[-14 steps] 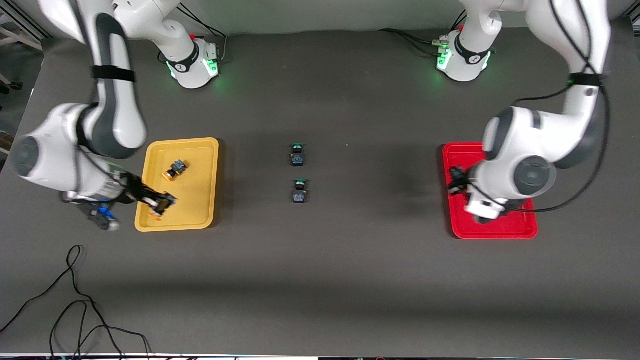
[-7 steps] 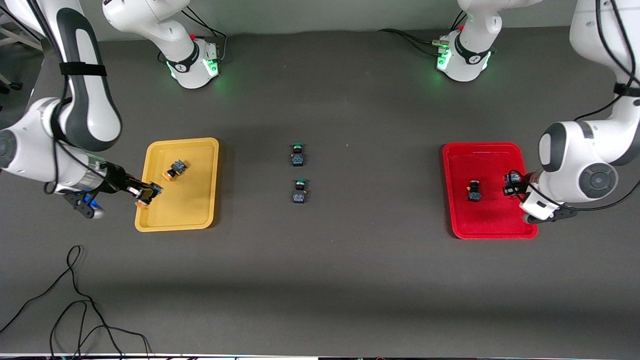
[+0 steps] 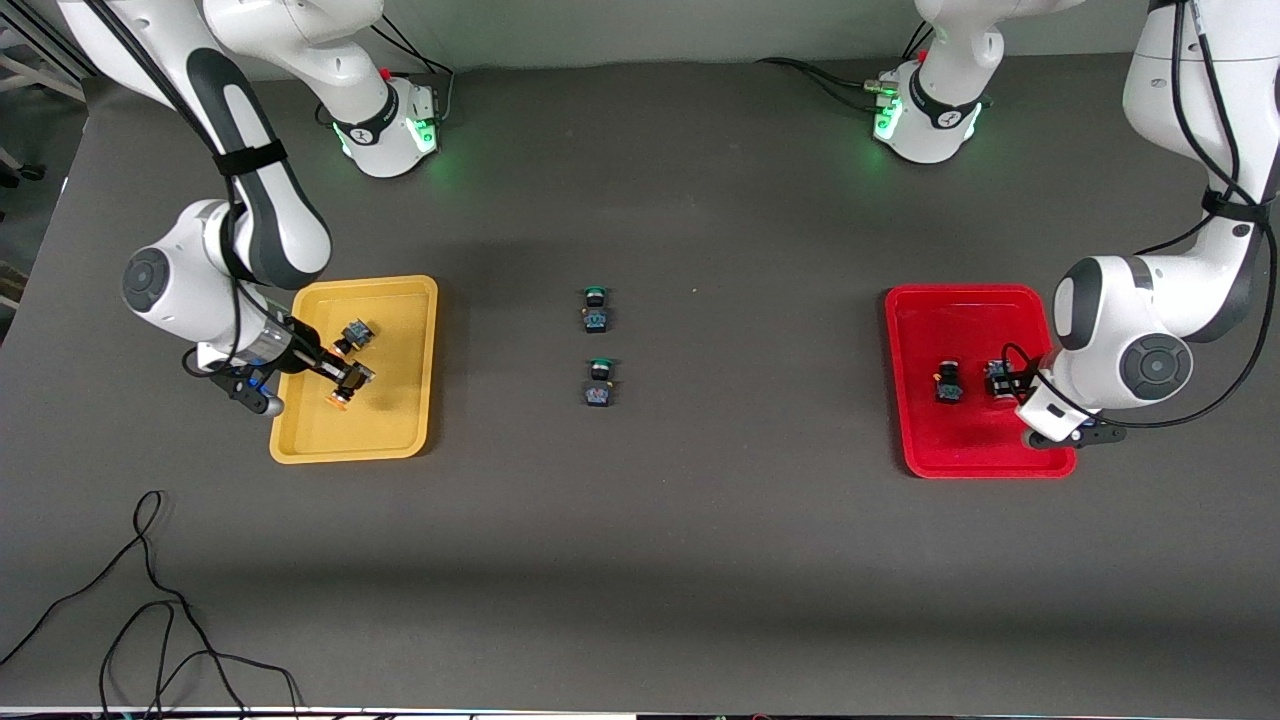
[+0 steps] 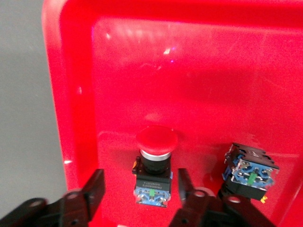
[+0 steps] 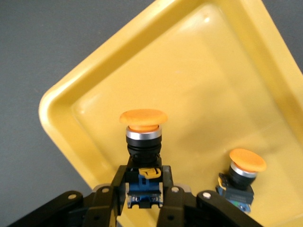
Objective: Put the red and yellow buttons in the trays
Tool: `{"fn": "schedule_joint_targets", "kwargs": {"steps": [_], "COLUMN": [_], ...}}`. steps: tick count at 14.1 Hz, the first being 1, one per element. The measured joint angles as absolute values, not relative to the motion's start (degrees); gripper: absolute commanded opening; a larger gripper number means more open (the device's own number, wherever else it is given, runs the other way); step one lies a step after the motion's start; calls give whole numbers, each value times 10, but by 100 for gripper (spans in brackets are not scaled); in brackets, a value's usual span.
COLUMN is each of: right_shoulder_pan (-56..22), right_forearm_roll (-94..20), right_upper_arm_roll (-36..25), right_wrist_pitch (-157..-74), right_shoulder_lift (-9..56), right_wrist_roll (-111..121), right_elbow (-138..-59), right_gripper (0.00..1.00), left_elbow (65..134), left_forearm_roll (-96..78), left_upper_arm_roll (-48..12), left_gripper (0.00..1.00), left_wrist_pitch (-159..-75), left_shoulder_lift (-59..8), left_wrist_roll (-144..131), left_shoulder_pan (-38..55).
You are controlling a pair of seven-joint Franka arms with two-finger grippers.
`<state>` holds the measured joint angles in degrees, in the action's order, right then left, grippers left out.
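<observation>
Now the left gripper stands open around a red button in the red tray; the right gripper grips 1 yellow button over the yellow tray, release next.

**Glossy plastic on a matt worktop**

The red tray is smooth, glossy plastic with bright reflections on its floor. The yellow tray is smooth plastic too (its shine is softer). The held yellow button has a satin cap above a shiny metal-looking ring and a dark plastic body. The red button has a smooth cap. The worktop looks dark grey and matt.
</observation>
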<state>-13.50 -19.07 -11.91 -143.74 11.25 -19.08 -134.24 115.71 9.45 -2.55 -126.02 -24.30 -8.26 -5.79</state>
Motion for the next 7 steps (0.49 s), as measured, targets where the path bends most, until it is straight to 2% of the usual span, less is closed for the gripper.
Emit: {"fn": "schedule_joint_targets", "kwargs": {"steps": [2, 3, 4, 7], "right_shoulder_pan": [-117, -108, -101, -87], "right_forearm_roll": [-191, -189, -183, -172], "right_upper_arm_roll": [-97, -87, -80, -74], "right_wrist_pitch": [-1454, -1460, -1465, -1472], "right_shoulder_lift": [128, 135, 140, 144], "right_wrist_roll": [-191, -191, -191, -191], "right_elbow": [-1342, -1342, -1342, -1341], "right_gripper": [38, 77, 100, 100], "left_elbow": [1125, 1103, 1083, 1035], "left_forearm_roll": [94, 94, 94, 76], "left_upper_arm_roll": [-26, -26, -26, -28], "left_gripper": [100, 100, 100, 100], "left_wrist_pitch": [-1215, -1184, -1156, -1080], "left_shoulder_lift": [-234, -227, -218, -180], "left_wrist_roll": [-66, -61, -56, -53], "left_shoulder_pan": [-58, -58, -58, -58]}}
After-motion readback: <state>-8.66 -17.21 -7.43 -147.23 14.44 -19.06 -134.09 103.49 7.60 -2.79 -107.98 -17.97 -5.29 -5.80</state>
